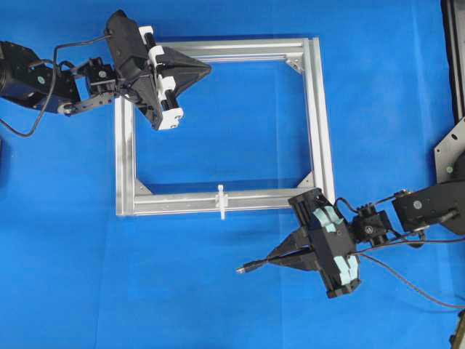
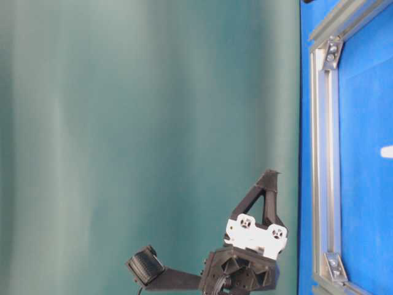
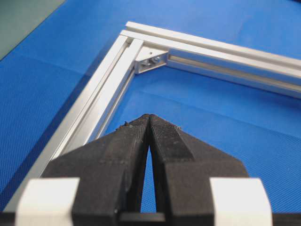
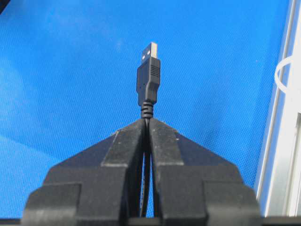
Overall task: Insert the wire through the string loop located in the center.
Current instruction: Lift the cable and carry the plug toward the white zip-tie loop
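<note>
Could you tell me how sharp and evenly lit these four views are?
Overhead: even light, sharp, soft shadows by the frame. Table-level: turned sideways, mostly blurry green backdrop. Left wrist: shut left gripper sharp. Right wrist: wire crisp in the right gripper, string loop washed out.

No readable text, labels, brand marks, numbers or signs in any view. Gripper bodies, frame bars, plug housing and blue surface all show blank.
</note>
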